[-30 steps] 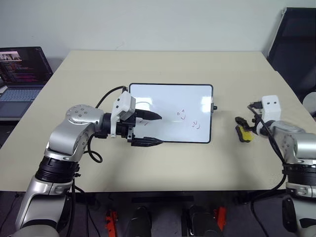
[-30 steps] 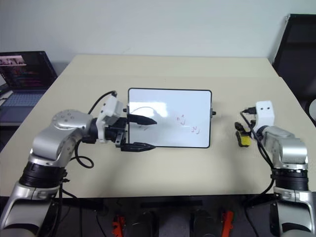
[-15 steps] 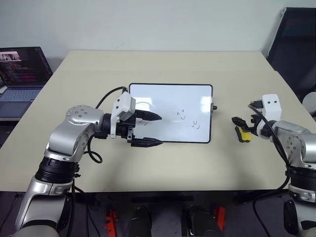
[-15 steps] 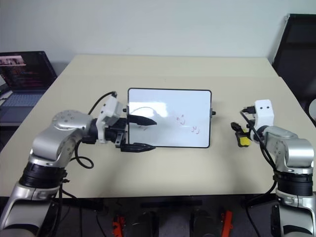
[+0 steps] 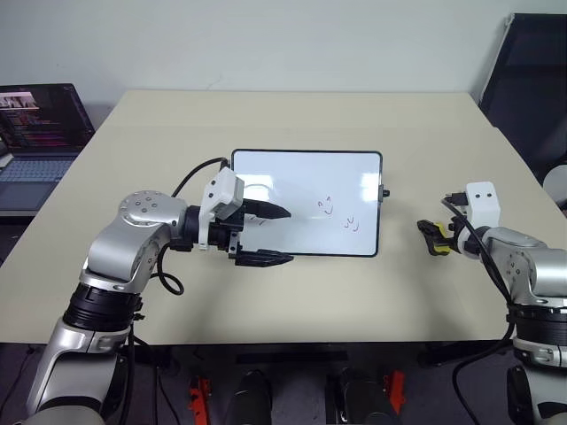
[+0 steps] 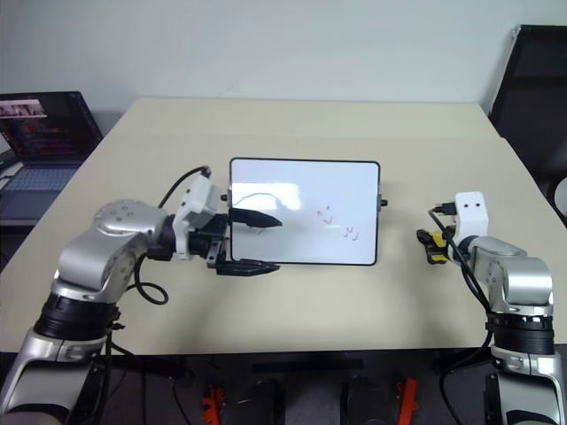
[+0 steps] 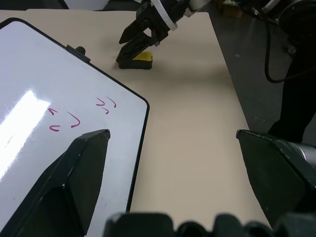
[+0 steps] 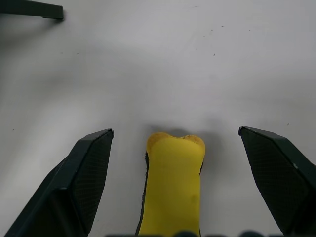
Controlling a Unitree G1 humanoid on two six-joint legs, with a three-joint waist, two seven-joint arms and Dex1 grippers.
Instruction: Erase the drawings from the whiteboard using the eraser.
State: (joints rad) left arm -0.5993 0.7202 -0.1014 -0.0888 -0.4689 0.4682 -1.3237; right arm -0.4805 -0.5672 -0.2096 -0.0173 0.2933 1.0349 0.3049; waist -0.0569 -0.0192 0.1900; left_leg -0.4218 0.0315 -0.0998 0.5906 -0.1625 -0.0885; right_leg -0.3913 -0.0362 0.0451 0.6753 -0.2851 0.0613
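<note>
The whiteboard [image 5: 301, 190] lies flat at the table's middle, black-framed. The drawings [image 5: 329, 206] are small reddish squiggles on its right half, with a second cluster [image 5: 353, 223] lower right; the left wrist view shows them [image 7: 74, 120] too. My left gripper [image 5: 282, 235] is open, one finger above the board's left part and the other at its near edge. The eraser [image 8: 173, 182], a yellow block with a dark underside, lies on the table right of the board. My right gripper [image 5: 432, 235] is open and low, a finger on either side of the eraser [image 5: 440, 240], apart from it.
An open laptop [image 5: 40, 124] sits off the table's far left. A black chair [image 5: 532, 80] stands at the far right. Bare table [image 5: 292, 301] stretches between the board and the near edge.
My right gripper has come down to the table, so its open fingers now flank the eraser. The left arm, board and eraser have not moved.
</note>
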